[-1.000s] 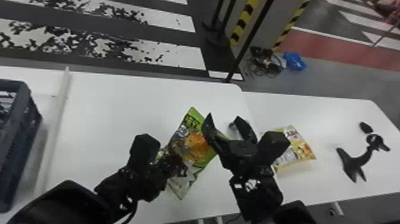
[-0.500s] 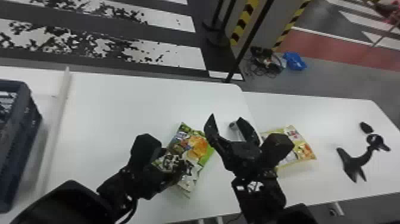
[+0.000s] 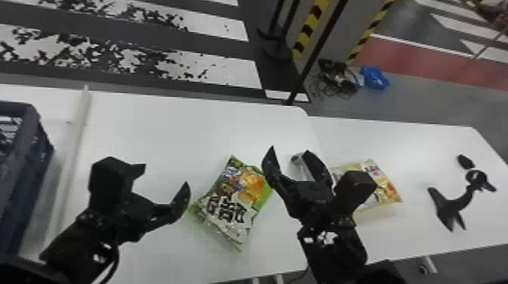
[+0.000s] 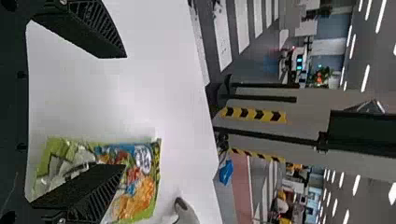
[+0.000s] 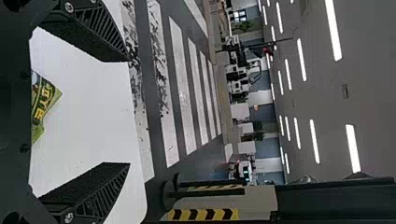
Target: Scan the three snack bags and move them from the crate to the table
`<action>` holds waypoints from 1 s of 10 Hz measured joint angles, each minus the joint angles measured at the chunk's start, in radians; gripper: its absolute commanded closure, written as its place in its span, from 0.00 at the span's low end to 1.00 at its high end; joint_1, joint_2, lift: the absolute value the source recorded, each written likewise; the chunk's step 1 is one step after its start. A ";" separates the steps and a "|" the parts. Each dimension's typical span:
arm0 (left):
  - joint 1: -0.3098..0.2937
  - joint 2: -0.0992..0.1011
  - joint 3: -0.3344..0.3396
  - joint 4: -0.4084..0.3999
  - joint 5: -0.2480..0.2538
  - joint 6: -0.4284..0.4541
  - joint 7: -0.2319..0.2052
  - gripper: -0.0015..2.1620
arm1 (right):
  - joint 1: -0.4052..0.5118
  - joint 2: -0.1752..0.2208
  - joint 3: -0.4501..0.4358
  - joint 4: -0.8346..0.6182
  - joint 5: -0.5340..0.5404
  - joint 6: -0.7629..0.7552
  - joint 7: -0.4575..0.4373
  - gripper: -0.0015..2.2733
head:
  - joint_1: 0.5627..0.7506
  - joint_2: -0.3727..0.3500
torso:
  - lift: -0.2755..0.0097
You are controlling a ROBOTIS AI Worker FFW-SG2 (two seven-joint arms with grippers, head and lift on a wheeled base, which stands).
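Left gripper (image 3: 163,177): fingers wide apart, nothing held; just beside the green bag.
Right gripper (image 3: 289,151): also well open, empty, by the green bag's other side. It doesn't touch.
Green snack bag (image 3: 243,192): flat on the table (image 3: 170,124) between the two grippers, loose.
Yellow snack bag (image 3: 383,187): lying on the right-hand table (image 3: 415,145), partly behind the right arm.
Crate (image 3: 22,108): at the far left; can't make out what's inside.
Grey device (image 3: 296,159): behind the right gripper, looks like the scanner, in nobody's grip.
Done: two bags out of the crate. Yellow looks finished by where it sits; scans can't be confirmed.
Left: green probably mid-handling, needs a scan or a shift across. Third bag unaccounted for, maybe in the crate.
Next: likely pick up green or the grey device.
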 measured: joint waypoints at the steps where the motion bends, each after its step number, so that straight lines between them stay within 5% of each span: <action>1: 0.052 0.008 0.083 -0.054 0.007 -0.044 0.000 0.01 | 0.003 0.000 -0.004 0.002 0.000 0.005 0.007 0.04 | 0.70 0.11 | 0.75; 4: 0.160 0.016 0.267 -0.116 0.068 -0.228 0.001 0.01 | 0.006 0.004 -0.008 0.008 0.013 0.141 0.084 0.04 | 0.70 0.29 | 0.75; 7: 0.216 0.004 0.345 -0.105 0.101 -0.389 0.005 0.02 | 0.037 0.024 0.001 -0.034 0.089 0.356 0.213 0.04 | 0.70 0.47 | 0.75; 10: 0.221 0.002 0.373 -0.106 0.120 -0.417 0.005 0.02 | 0.064 0.018 0.177 -0.133 0.459 0.497 0.242 0.04 | 0.70 0.61 | 0.75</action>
